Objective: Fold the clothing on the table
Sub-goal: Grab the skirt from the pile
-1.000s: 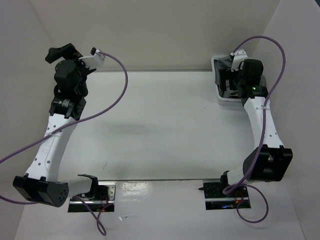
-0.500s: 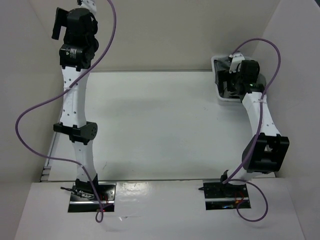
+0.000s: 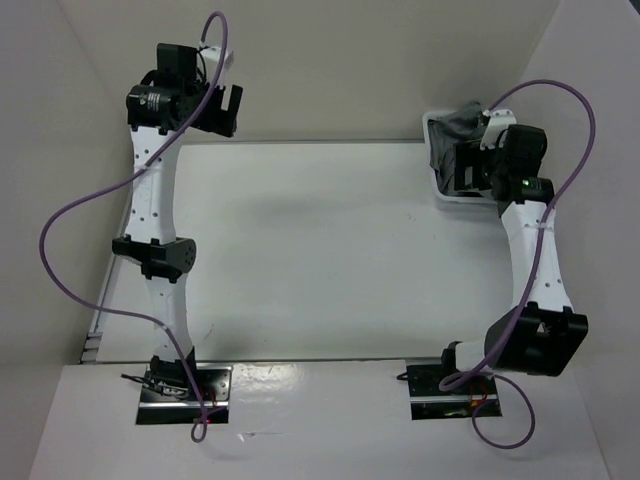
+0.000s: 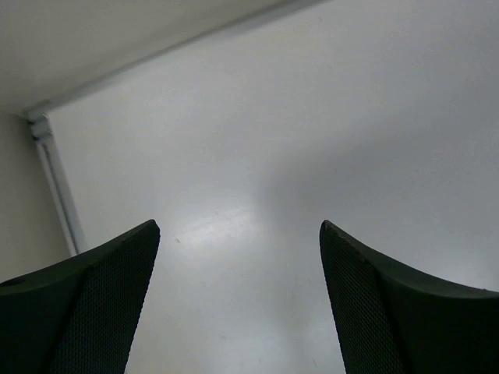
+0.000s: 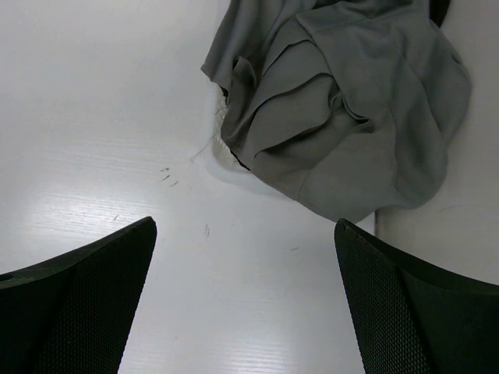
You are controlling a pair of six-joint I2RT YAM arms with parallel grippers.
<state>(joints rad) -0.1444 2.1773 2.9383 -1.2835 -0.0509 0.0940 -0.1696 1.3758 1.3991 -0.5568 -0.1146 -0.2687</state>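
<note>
Having swung down and inward, the left end effector [image 3: 222, 108] is hanging released and empty over the surface's [image 3: 320, 260] far-left corner. The right end effector [image 5: 245, 230], also released, is hovering over the grey pleated skirt [image 5: 351, 117], which is bunched in the white mesh basket [image 3: 462, 199] and not yet picked up.

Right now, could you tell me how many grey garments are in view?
1: the grey clothing heaped at the table's far right corner, over the basket; others may lie hidden beneath.

The left arm [image 3: 150, 230] reaches out almost straight, and the left gripper [image 4: 238, 234] at its end has its jaws spread wide. The right arm [image 3: 530, 250] is folded at the elbow. The right gripper [image 5: 245, 226] gapes too and seems to point downward.
</note>
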